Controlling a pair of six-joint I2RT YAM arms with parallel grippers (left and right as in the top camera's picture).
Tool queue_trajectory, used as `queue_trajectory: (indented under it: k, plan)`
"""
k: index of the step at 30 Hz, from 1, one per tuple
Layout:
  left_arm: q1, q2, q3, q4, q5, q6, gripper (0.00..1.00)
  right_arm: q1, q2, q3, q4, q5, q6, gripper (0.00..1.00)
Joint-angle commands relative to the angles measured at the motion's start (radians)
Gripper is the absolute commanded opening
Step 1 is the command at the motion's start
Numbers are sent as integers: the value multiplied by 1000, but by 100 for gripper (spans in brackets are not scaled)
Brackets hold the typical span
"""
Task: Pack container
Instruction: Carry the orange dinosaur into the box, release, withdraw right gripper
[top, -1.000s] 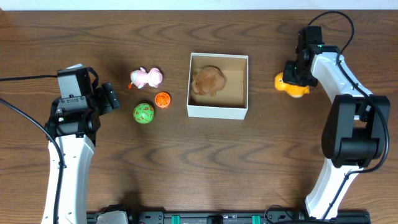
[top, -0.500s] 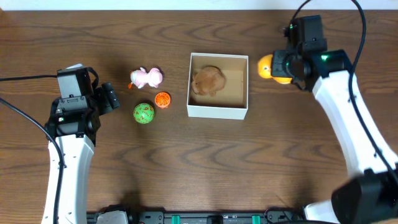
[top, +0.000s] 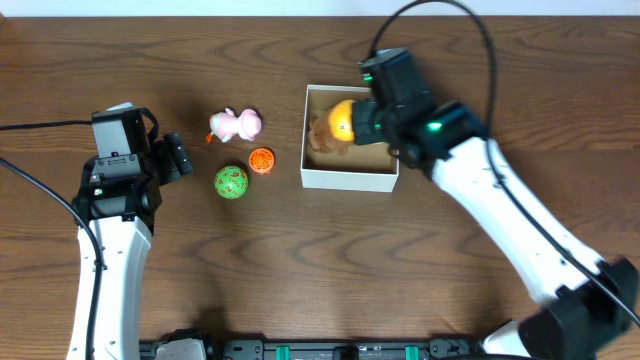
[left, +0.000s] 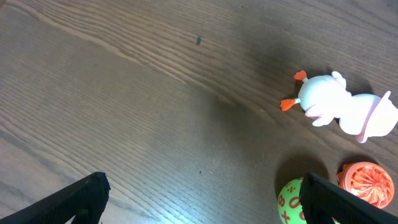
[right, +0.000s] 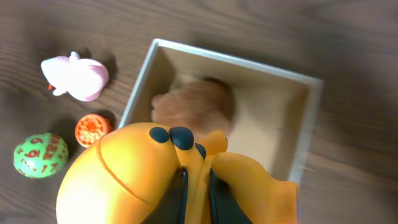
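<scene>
Overhead, my left gripper (top: 178, 158) hangs spread wide and empty near the table's (top: 300, 270) left edge. Next along are a pink toy (top: 235, 125), a green ball (top: 231, 182) and a small orange ball (top: 261, 159). The container (top: 350, 180) is mid-table toward the far edge, with a brown plush toy (top: 322, 142) inside. My right gripper (top: 364, 122) is clamped on a yellow toy (top: 341, 120) above it. The wrist views show the red characters on the green ball, and I can't read them.
</scene>
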Motion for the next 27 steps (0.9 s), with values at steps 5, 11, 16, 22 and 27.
queue_trajectory:
  k: [5, 11, 16, 22, 27]
  plan:
    - [4, 4, 19, -3, -15, 10, 98, 45, 216, 8, 82, 36, 134, 1]
    - [4, 4, 19, -3, -15, 10, 98, 47, 340, 8, 117, -40, 153, 1]
    - [4, 4, 19, -3, -15, 10, 98, 55, 363, 8, 88, -30, 153, 1]
    - [4, 4, 19, -3, -15, 10, 98, 61, 363, 8, 46, -22, 152, 34]
    - [4, 4, 19, -3, -15, 10, 98, 60, 327, 10, 50, 58, 134, 69]
